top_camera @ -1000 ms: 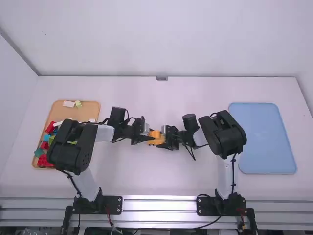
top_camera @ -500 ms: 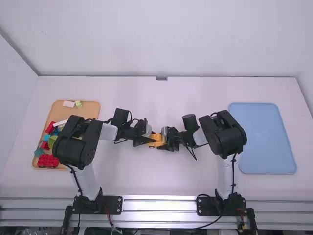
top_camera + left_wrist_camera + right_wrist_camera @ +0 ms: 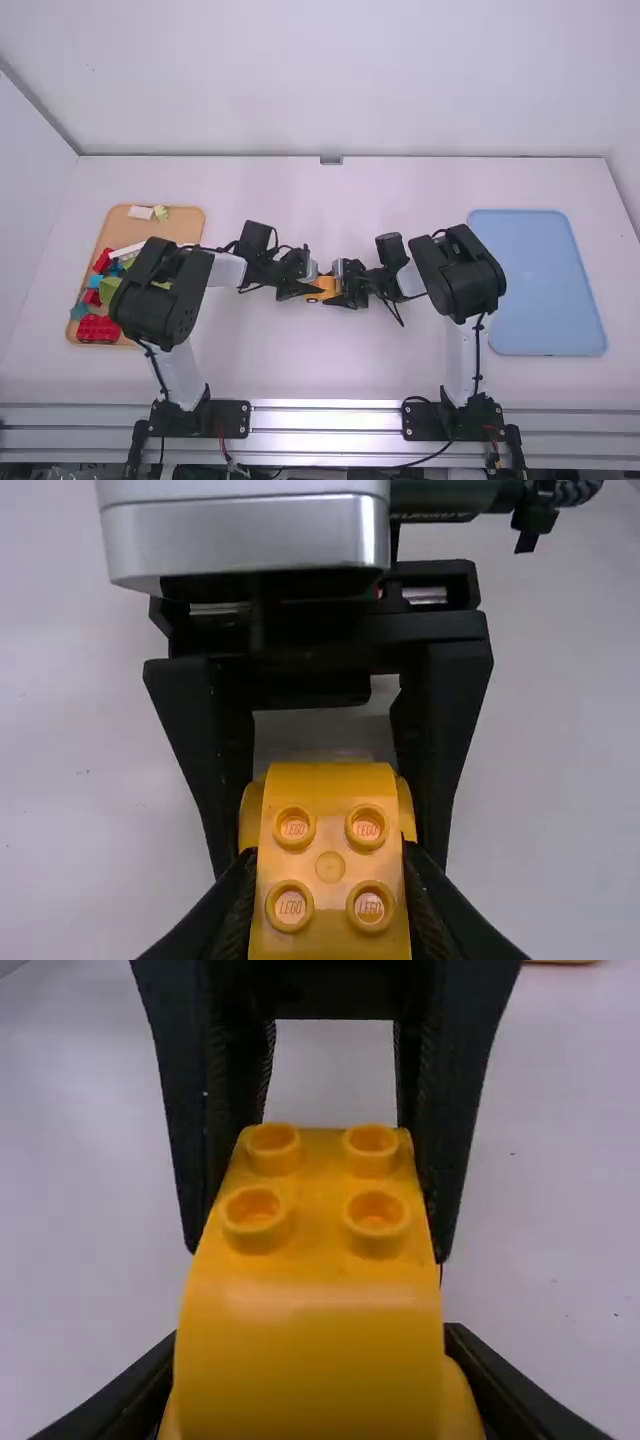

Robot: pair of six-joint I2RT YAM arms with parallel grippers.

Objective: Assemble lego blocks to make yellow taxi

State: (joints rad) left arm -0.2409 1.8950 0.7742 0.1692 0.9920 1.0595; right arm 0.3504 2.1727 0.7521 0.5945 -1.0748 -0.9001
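High view: the yellow block (image 3: 328,286) lies at the centre of the frame, between the left gripper (image 3: 314,289) and the right gripper (image 3: 341,290); its long axis runs across the frame, from one gripper to the other. At left, a tan tray (image 3: 185,222) holds loose blocks, among them a red block (image 3: 98,328); at right lies a blue tray (image 3: 535,280).

Left wrist view: the left gripper (image 3: 330,905) is closed to the block's width, one finger against each side of the studded end, which points towards this gripper. The long axis leads away to the opposite gripper.

Right wrist view: the right gripper (image 3: 315,1390) is closed on the wider, smooth rounded part; the studded end points away from it, between the opposite fingers.
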